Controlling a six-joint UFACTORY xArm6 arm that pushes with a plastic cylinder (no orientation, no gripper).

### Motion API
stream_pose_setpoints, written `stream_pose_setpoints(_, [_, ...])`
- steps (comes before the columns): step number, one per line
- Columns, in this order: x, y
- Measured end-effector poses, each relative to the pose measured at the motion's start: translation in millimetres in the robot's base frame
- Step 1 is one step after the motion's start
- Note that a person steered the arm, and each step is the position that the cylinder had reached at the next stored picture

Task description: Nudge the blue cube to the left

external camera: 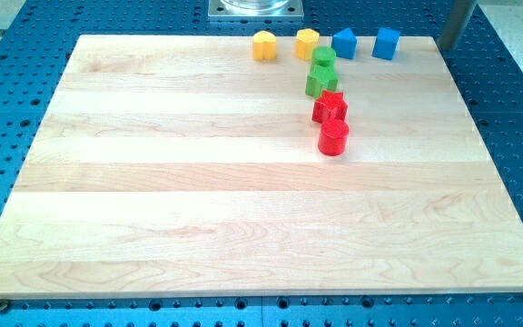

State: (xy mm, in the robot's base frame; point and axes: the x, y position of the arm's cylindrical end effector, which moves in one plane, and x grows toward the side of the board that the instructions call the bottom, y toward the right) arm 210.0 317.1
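Dark tip [447,47] right of blue cube [386,43]

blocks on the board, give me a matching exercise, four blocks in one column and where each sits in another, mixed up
Column one:
1. blue cube
2. red cylinder
3. yellow block at the row's left end
4. green cylinder

Column two:
A. lowest of all the blocks in the view
B. farthest to the view's right along the top edge
C. farthest to the view's left along the top edge
D. just below the top row, above the other green block

Pairs: 1-B, 2-A, 3-C, 4-D

My tip stands to the view's right of the blue cube.
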Motion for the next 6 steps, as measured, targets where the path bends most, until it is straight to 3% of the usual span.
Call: stream_pose_setpoints(6, [-17, -78])
